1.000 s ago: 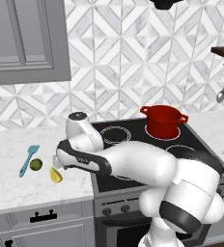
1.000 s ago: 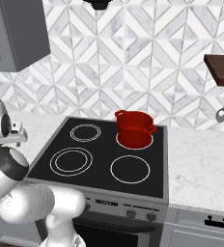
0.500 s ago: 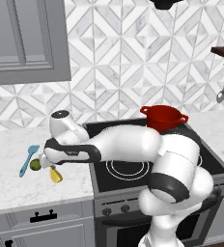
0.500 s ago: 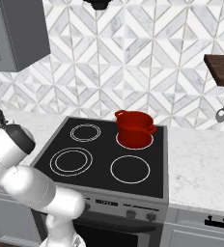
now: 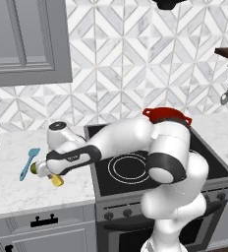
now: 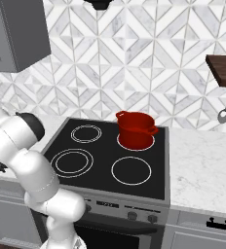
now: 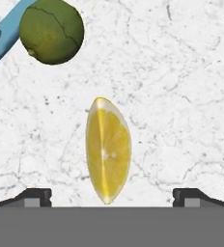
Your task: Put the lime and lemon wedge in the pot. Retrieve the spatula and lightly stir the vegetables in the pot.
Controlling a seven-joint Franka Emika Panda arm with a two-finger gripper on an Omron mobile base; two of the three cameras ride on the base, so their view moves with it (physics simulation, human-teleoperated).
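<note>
On the white marble counter lies the yellow lemon wedge, long axis pointing away from the hand. My gripper hangs open just above it, one dark fingertip on each side and clear of it. The olive-green lime rests beyond the wedge, close beside the light-blue spatula. From the left base view the gripper hovers over the lemon wedge, and the hand partly hides the lime beside the spatula. The red pot stands on the back right burner, far from the hand.
A black stovetop with several ring burners lies right of the counter. Metal utensils hang under a wooden shelf at the far right. A grey cabinet hangs above the counter. The counter's front edge runs close to the wedge.
The arm has swung left and reached down over the counter, bringing the open gripper low over the lemon wedge. Fruits, spatula and pot have stayed put.
</note>
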